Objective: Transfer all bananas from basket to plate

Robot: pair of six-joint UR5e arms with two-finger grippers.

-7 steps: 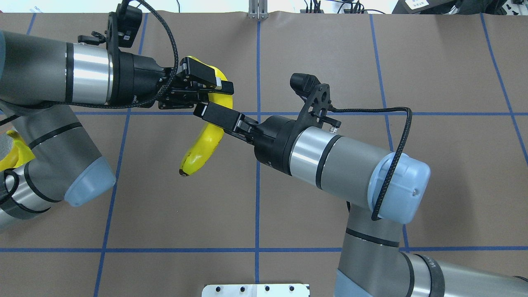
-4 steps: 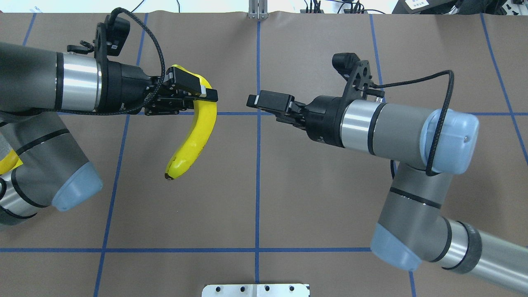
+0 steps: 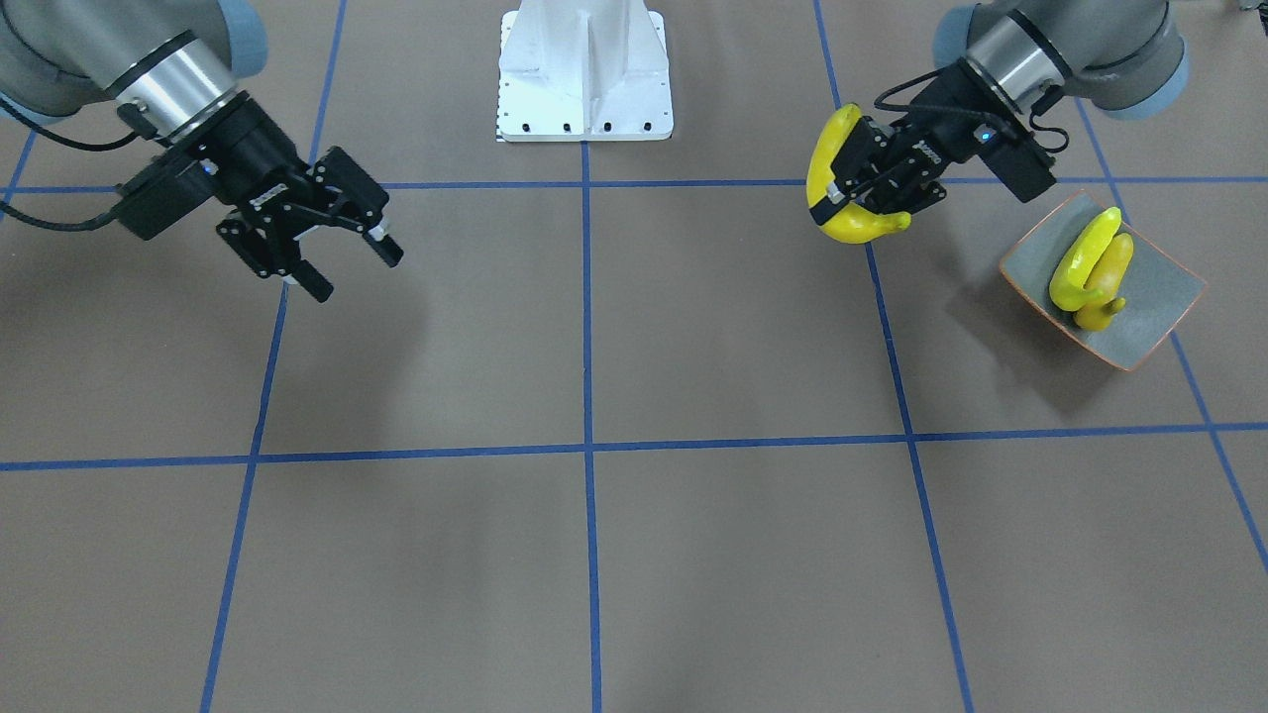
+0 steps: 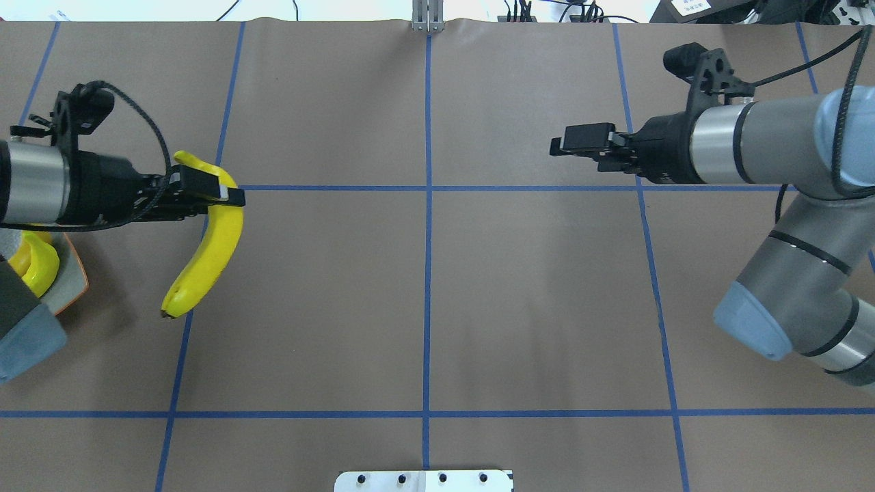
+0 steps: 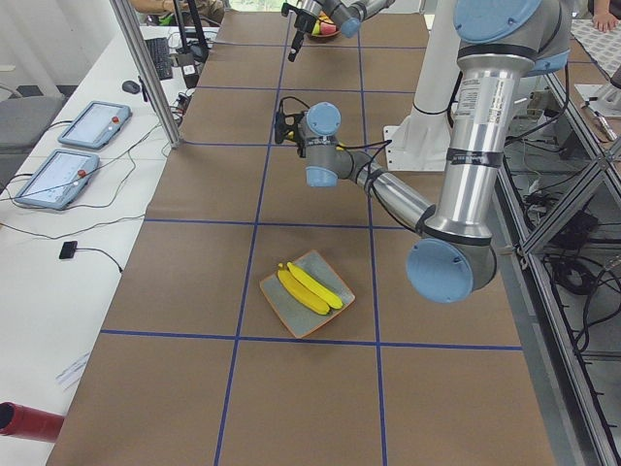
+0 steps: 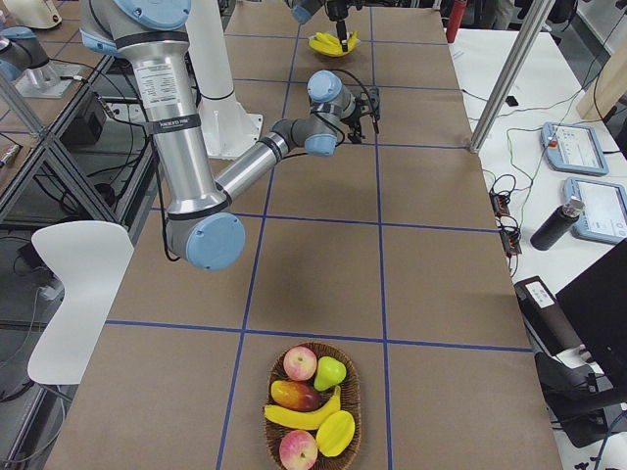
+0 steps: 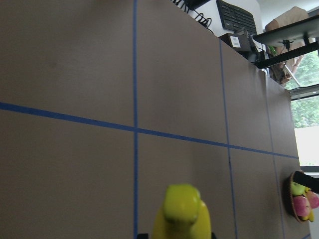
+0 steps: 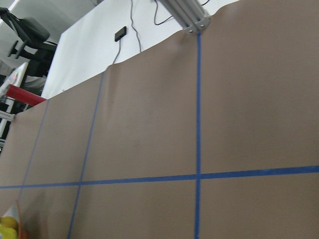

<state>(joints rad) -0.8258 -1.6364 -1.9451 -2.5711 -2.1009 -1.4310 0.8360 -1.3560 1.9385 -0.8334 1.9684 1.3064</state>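
Observation:
My left gripper (image 4: pixel 229 198) is shut on a yellow banana (image 4: pixel 208 256) near its stem end and holds it above the table; it also shows in the front view (image 3: pixel 862 198), just beside the plate. The grey plate with an orange rim (image 3: pixel 1159 287) holds two bananas (image 3: pixel 1085 259) lying side by side. My right gripper (image 3: pixel 349 267) is open and empty, in the air far to the other side. The basket (image 6: pixel 313 345) at the table's right end holds one banana (image 6: pixel 299 418) among other fruit.
The wicker basket also holds apples, a pear and a mango. The white robot base (image 3: pixel 584 69) stands at the table's near-robot edge. Blue tape lines grid the brown table (image 4: pixel 424 301). Tablets and cables lie on side benches.
The right gripper has let go of the banana and drawn back to the right. The left gripper has carried the banana left, to beside the plate.

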